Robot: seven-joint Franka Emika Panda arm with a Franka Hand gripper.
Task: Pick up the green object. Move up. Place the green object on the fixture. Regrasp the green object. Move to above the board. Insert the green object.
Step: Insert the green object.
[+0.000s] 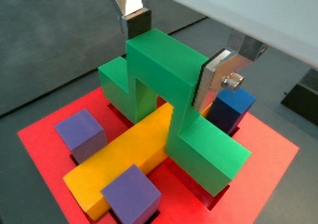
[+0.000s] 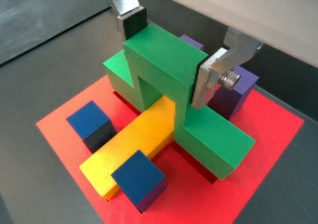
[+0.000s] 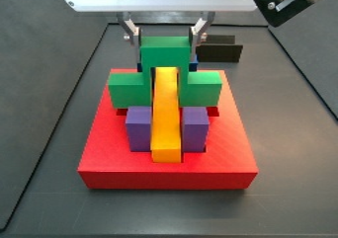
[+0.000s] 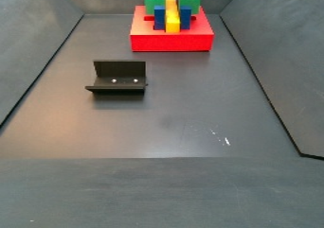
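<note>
Hand [image 2: 172,53] clamps the green object's [image 2: 162,74] central block over the board [image 2: 267,135]. It looks rigid, light, smooth plastic; those flat block sides seem the best hold.

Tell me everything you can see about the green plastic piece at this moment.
The bright green blocky plastic piece looks smooth and matt: a tall central block with two arms sticking out sideways. It is held upright just above the red square board, straddling the long yellow bar, its arms a little above the board. The gripper is over the board, its silver fingers flanking the top block on both sides.
</note>
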